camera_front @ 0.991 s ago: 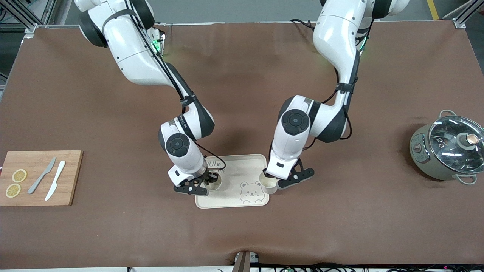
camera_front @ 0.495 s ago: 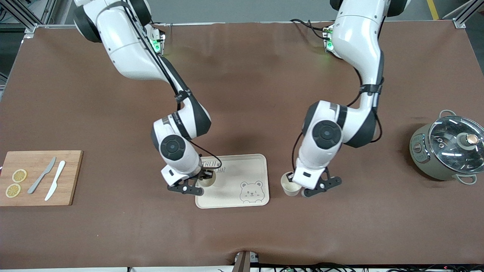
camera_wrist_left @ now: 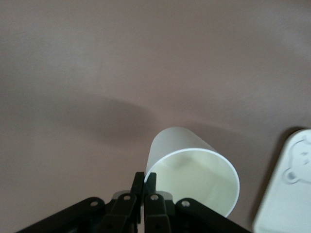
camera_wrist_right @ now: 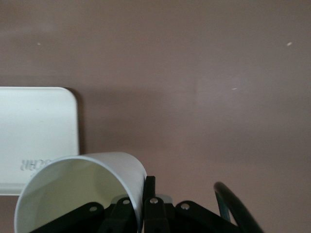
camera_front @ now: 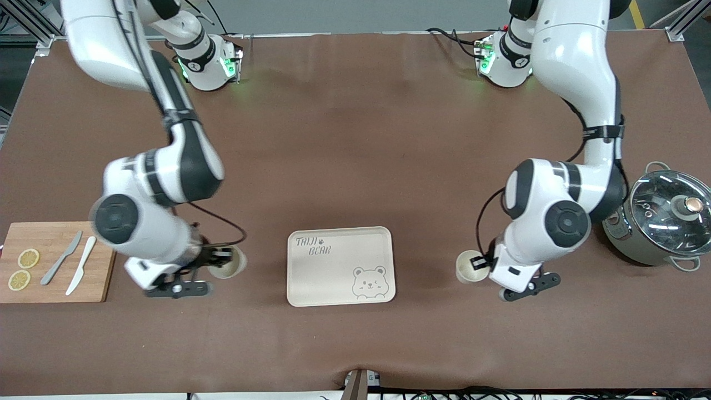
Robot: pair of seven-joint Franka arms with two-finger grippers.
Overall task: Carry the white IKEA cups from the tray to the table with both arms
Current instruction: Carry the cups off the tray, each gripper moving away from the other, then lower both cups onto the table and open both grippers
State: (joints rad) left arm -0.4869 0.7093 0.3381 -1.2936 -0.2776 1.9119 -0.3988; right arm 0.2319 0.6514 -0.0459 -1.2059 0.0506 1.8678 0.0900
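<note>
Two white IKEA cups are each pinched by the rim. My left gripper (camera_front: pixel 482 263) is shut on one cup (camera_front: pixel 466 267), held over the brown mat between the bear-printed tray (camera_front: pixel 340 266) and the pot. In the left wrist view the fingers (camera_wrist_left: pixel 145 179) clamp the wall of the cup (camera_wrist_left: pixel 194 167). My right gripper (camera_front: pixel 221 259) is shut on the other cup (camera_front: pixel 229 263), over the mat between the tray and the cutting board. In the right wrist view the fingers (camera_wrist_right: pixel 144 182) clamp the rim of that cup (camera_wrist_right: pixel 77 184).
The tray holds nothing; its corners show in the wrist views (camera_wrist_left: pixel 291 194) (camera_wrist_right: pixel 34 126). A wooden cutting board (camera_front: pixel 58 261) with lemon slices and two knives lies at the right arm's end. A grey pot with a glass lid (camera_front: pixel 658 219) stands at the left arm's end.
Both grippers carried their cups off the tray and apart: the left gripper toward the pot, the right gripper toward the cutting board. The tray stayed in place.
</note>
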